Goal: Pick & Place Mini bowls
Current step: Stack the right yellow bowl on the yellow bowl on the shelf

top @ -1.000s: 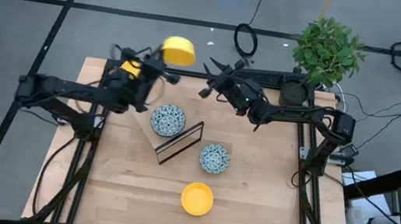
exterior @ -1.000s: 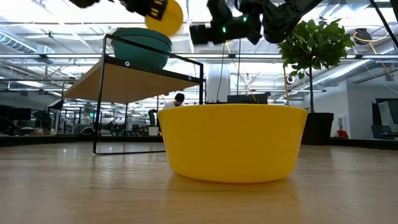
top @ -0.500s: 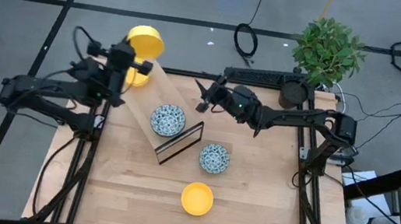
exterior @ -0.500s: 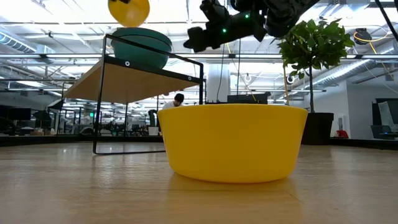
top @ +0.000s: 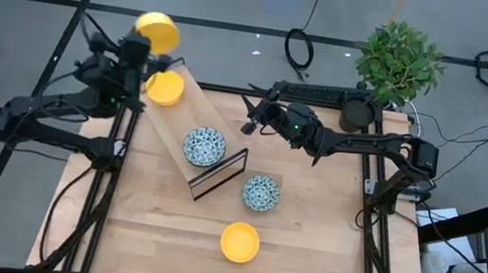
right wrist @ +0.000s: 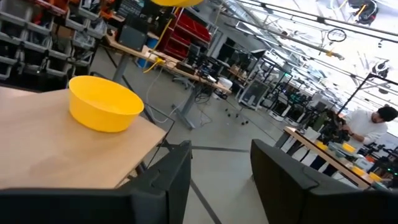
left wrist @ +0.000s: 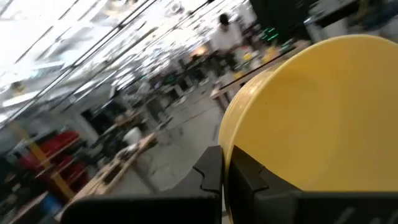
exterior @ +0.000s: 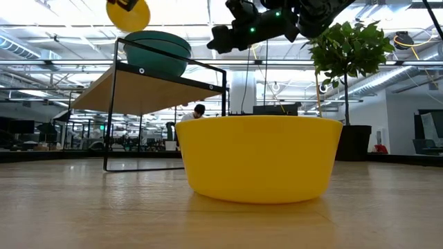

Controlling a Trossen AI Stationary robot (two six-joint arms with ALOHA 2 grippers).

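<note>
My left gripper [left wrist: 229, 171] is raised over the table's far left corner [top: 145, 44], shut on a plain yellow bowl [top: 156, 31] that shows high up in the low view [exterior: 129, 13]. A second yellow bowl [top: 165, 88] stands on its base at the far end of the raised wooden shelf [top: 180, 118], with a blue-patterned bowl [top: 204, 145] farther along it. Another patterned bowl [top: 261, 193] and a third yellow bowl [top: 240, 242] sit on the table. My right gripper [top: 249, 118] hovers open right of the shelf. A third patterned bowl is not in view. My left gripper pinches the yellow bowl by its rim [left wrist: 227, 146], the wall running between the two fingers [left wrist: 211, 174]. The bowl is lifted clear of everything and tipped on its side.
A potted green plant [top: 398, 62] stands at the table's far right corner, with a black bar [top: 317, 93] along the far edge. The shelf's black wire frame [top: 219, 176] rises mid-table. People are in the room behind [right wrist: 373, 124]. Bare wood lies near the front edge.
My left gripper has carried the yellow bowl from above the shelf's far end toward the table's left, out past the far left corner, still lifted and tipped. My right gripper has shifted a little toward the near edge and stayed open.
</note>
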